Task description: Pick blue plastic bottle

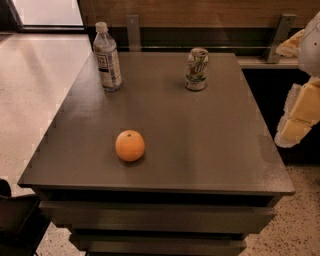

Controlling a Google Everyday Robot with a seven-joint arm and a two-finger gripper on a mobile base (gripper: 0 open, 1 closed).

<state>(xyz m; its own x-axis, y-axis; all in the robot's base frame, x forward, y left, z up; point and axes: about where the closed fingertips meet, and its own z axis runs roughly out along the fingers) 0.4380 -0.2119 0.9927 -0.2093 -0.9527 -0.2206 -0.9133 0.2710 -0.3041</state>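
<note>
Dark grey table [210,150], with stepped tiers under its top, fills most of the view; a wood-panelled wall [200,12] runs behind it and a pale polished floor [35,75] lies to its left. At the right edge of the view, off the table's right side and level with its middle, is the gripper [296,125], a pale yellow and white assembly below a rounded white part of the arm [312,45]. It is released, fully open. It touches none of the items on the table. Nearest to it is a green-and-white can [197,69], upright toward the back of the table, right of centre. Next is an orange [130,145], resting on the table left of centre and toward the front. Farthest from the gripper is the bottle [107,57], clear plastic, upright at the back left corner of the table, white cap on, white label with dark print facing the camera. Bottle and can are well apart, and the orange is clear of both. Bottle and gripper are well apart, on opposite sides of the table.
</note>
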